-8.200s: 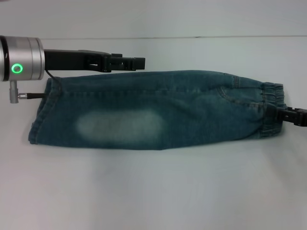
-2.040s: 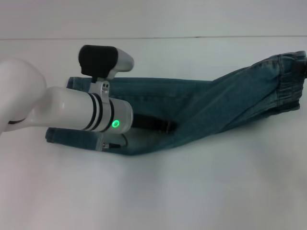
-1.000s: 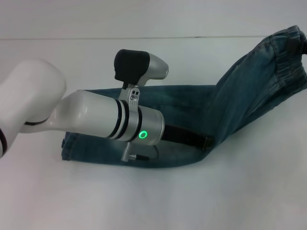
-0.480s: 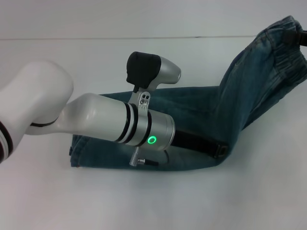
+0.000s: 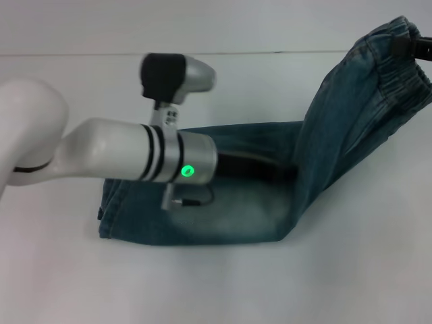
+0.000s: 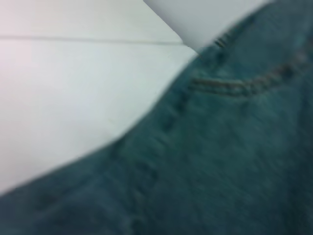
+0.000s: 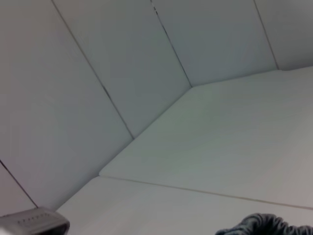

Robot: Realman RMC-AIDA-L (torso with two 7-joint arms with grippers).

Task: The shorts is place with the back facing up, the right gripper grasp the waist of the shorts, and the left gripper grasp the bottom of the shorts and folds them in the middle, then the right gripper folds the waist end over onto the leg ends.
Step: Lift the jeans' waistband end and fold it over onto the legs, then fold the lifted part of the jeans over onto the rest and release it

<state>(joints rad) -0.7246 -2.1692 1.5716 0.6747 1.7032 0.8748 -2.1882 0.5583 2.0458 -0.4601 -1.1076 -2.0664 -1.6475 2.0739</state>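
Observation:
The blue denim shorts (image 5: 236, 212) lie on the white table with the leg ends (image 5: 111, 209) at the left. Their waist (image 5: 395, 64) hangs raised at the upper right, and the cloth bends up at a fold near the middle. My right gripper (image 5: 413, 44) is shut on the waistband at the picture's edge. The left arm reaches across the flat half, and its dark gripper (image 5: 270, 169) moves quickly over the cloth at the fold, its tip hidden by the raised half. Denim (image 6: 225, 161) covers the lower right of the left wrist view. The waistband (image 7: 266, 226) just shows in the right wrist view.
The white table (image 5: 216, 290) stretches around the shorts, with its back edge (image 5: 270, 52) against a pale wall. My left arm's white forearm and silver wrist (image 5: 135, 158) cover the upper left part of the shorts.
The right gripper has carried the waist higher and leftward, so the raised half stands steeper and the fold sits farther left. The left arm has drawn back to the left.

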